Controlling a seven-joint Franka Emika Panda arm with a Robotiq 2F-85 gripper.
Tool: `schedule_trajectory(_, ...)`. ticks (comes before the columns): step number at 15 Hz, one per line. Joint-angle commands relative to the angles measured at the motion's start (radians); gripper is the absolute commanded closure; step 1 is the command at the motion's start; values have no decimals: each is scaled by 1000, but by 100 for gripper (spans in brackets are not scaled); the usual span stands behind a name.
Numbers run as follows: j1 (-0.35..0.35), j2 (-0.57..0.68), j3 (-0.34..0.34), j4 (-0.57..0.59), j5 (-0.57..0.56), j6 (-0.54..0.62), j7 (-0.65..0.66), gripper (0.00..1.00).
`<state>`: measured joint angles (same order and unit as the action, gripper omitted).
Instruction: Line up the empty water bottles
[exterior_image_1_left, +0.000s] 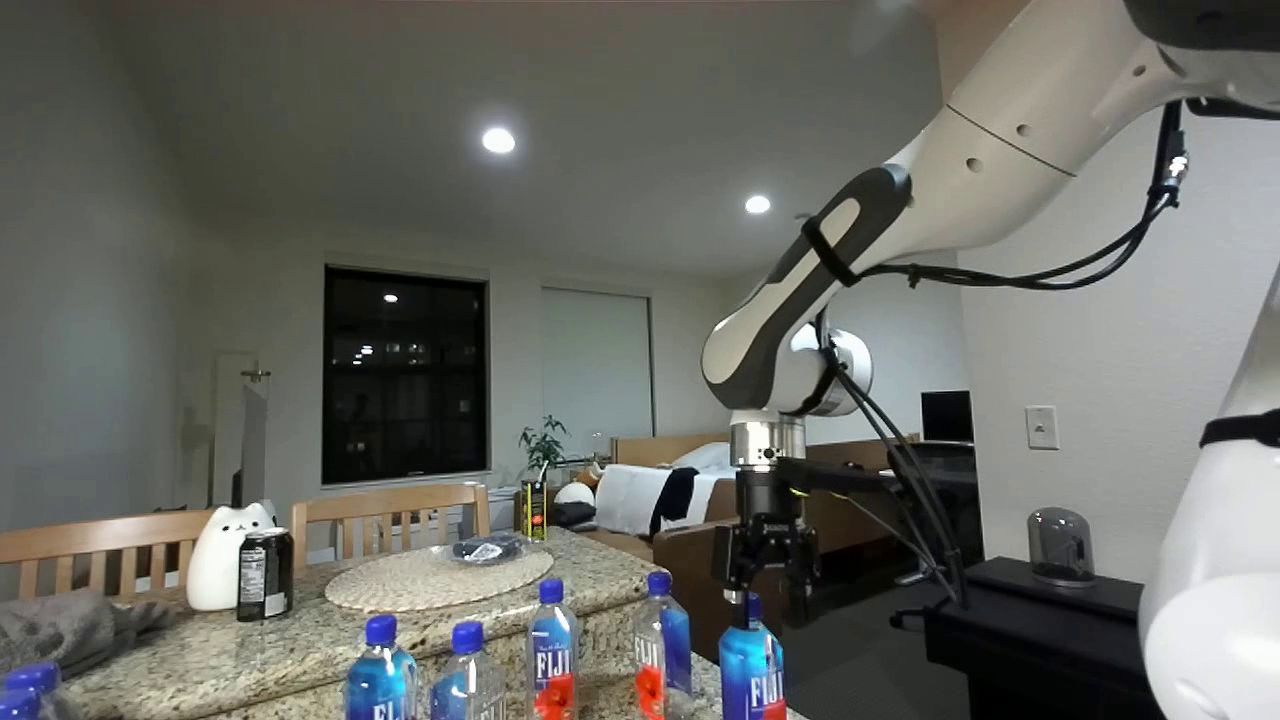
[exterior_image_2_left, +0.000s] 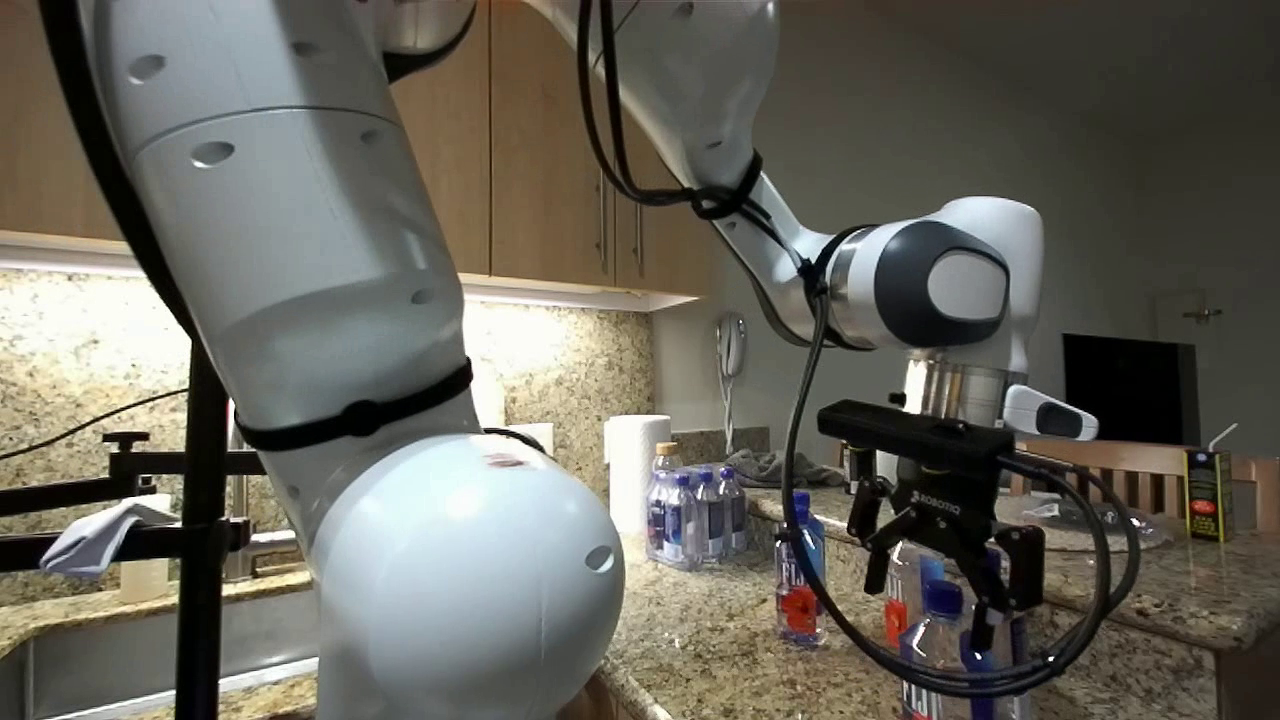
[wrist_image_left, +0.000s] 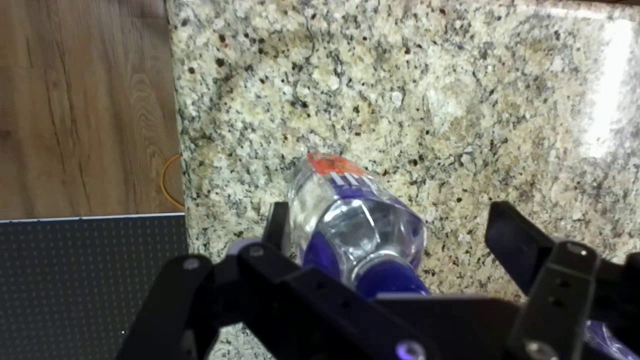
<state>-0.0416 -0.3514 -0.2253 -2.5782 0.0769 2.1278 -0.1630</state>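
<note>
Five clear water bottles (exterior_image_1_left: 553, 655) with blue caps stand upright on the lower counter (wrist_image_left: 400, 100) in an exterior view; two further caps (exterior_image_1_left: 35, 677) show there, their bottles cut off. In the wrist view one bottle stands near an edge of this counter, between the two fingers of the claw (wrist_image_left: 390, 225). These are spread wide: one just beside the bottle, touching or not I cannot tell, the other apart. In an exterior view at least three bottles cluster beside one paper roll (exterior_image_2_left: 632, 470). The raised counter (exterior_image_1_left: 250, 655) carries one round mat (exterior_image_1_left: 400, 588) with one plastic package (exterior_image_1_left: 488, 549), one black can (exterior_image_1_left: 265, 578), one grey towel (exterior_image_1_left: 70, 628) and one carton (exterior_image_1_left: 534, 512). Two wooden chairs (exterior_image_1_left: 400, 498) stand along its far edge.
</note>
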Motion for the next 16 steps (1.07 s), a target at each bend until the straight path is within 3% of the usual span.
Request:
schedule_trajectory(1, -43, 5, 45, 24, -34, -44, 42, 0)
schedule_trajectory(9, -64, -3, 142, -33, -71, 167, 225, 0)
schedule_trajectory(13, -94, 3, 182, -31, -153, 147, 390, 0)
schedule_trajectory(16, -94, 16, 192, -36, -163, 151, 437, 0)
